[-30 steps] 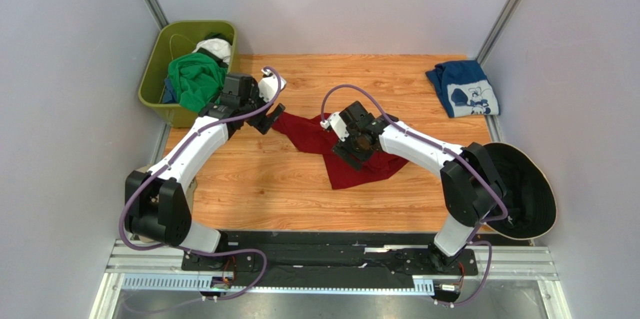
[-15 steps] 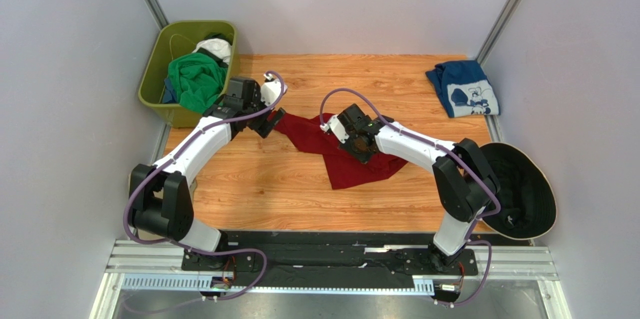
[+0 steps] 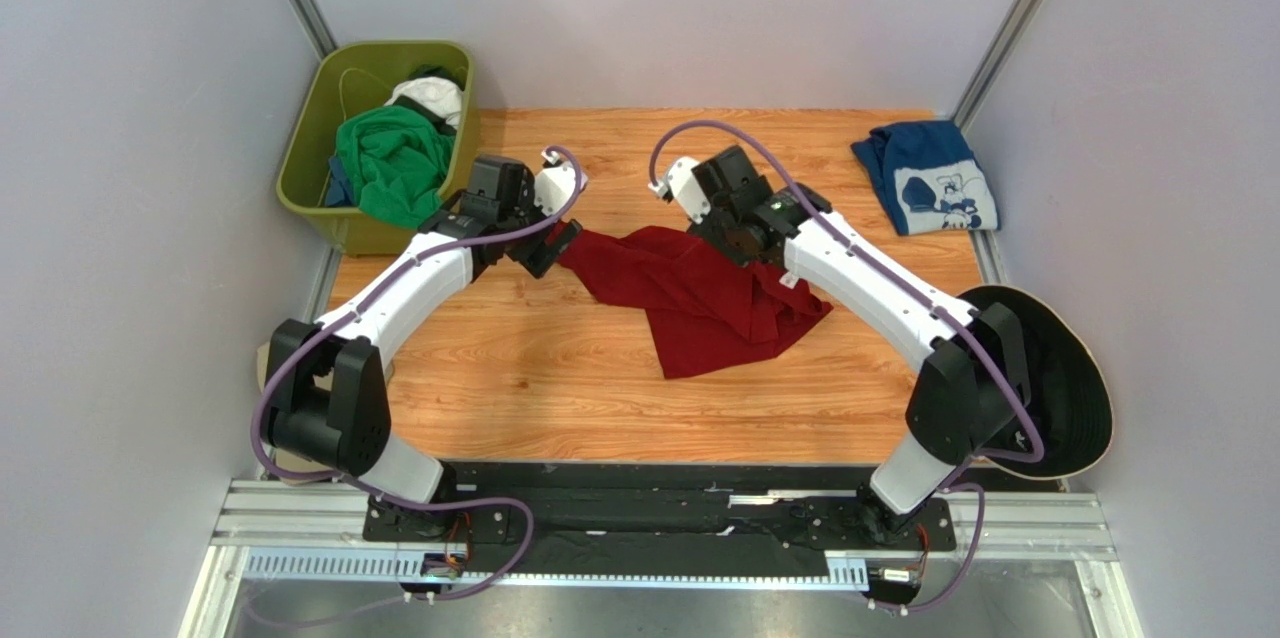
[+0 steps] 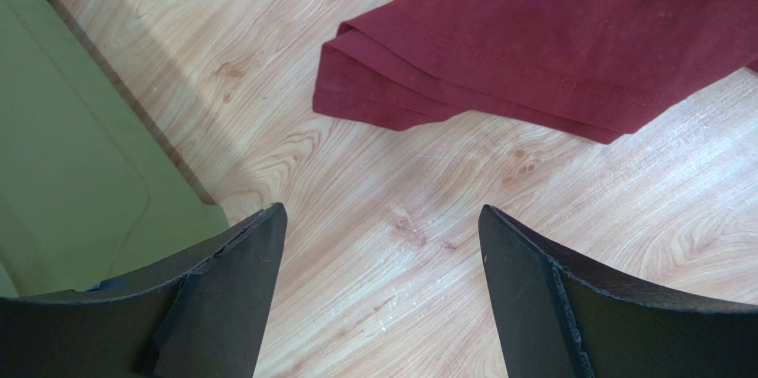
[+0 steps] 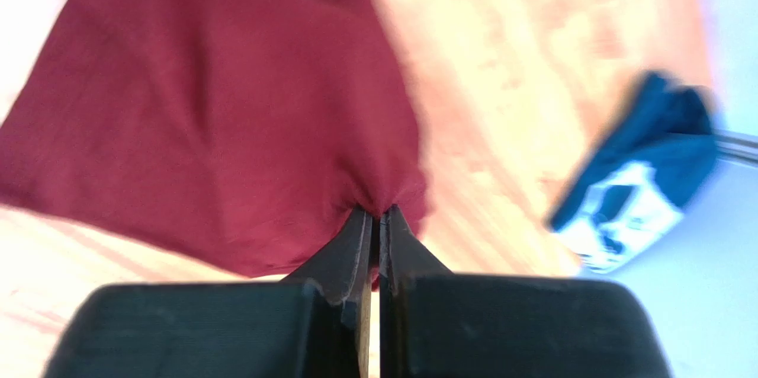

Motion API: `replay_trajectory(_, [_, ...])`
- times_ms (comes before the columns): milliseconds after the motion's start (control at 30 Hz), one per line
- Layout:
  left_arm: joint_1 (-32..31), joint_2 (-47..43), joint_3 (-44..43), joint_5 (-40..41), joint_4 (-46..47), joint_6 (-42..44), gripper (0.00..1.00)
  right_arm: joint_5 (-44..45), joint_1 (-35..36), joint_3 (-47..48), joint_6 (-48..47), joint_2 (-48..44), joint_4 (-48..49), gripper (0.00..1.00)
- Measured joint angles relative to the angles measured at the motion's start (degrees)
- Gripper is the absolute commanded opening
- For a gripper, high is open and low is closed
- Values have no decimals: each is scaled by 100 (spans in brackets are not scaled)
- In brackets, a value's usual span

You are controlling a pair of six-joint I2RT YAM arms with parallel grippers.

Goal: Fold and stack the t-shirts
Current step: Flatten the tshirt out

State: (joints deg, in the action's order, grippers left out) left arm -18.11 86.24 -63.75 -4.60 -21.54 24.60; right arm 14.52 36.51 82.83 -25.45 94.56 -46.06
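The dark red t-shirt [image 3: 691, 301] lies crumpled on the wooden table [image 3: 496, 368] near its middle. My right gripper [image 3: 751, 242] is shut on a pinch of its far edge, and the cloth [image 5: 222, 111] bunches at the fingertips of that gripper [image 5: 378, 214]. My left gripper [image 3: 549, 245] hovers open just left of the shirt's folded left corner [image 4: 383, 85]; nothing but bare wood shows between the fingers of this left gripper [image 4: 381, 211]. The navy-blue t-shirt [image 3: 927, 176] with white print lies folded at the back right, blurred in the right wrist view [image 5: 623, 209]. The green t-shirt [image 3: 388, 158] is heaped in the bin.
An olive-green bin [image 3: 308, 143] stands at the back left, close beside my left gripper, with a white cloth [image 3: 428, 95] in it too. Its wall [image 4: 71, 174] fills the left of the left wrist view. A black light-rimmed basket stands at the table's front right edge.
My right gripper closed on the red shirt and moved toward the back of the table, dragging the cloth with it. The left gripper edged slightly right, still open.
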Motion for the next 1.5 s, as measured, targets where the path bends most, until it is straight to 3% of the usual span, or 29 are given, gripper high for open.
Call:
replay_trajectory(533, [-262,105,2,352,125,20,85,490,-1650,1668,-726,374,-321,0])
replay_trajectory(1300, [-326,105,378,664,413,192,83,957,-3106,2074,-1130,1770,-57,0])
replay_trajectory(1367, [-328,105,376,664,442,203,83,1060,-3185,2074,-1139,1832,-7,5])
replay_trajectory(1400, [-328,107,376,662,450,221,83,1110,-3211,2074,-1143,1860,11,20])
replay_trajectory(1500, [-330,170,363,638,474,293,83,1191,-3224,2031,-1130,1888,59,43])
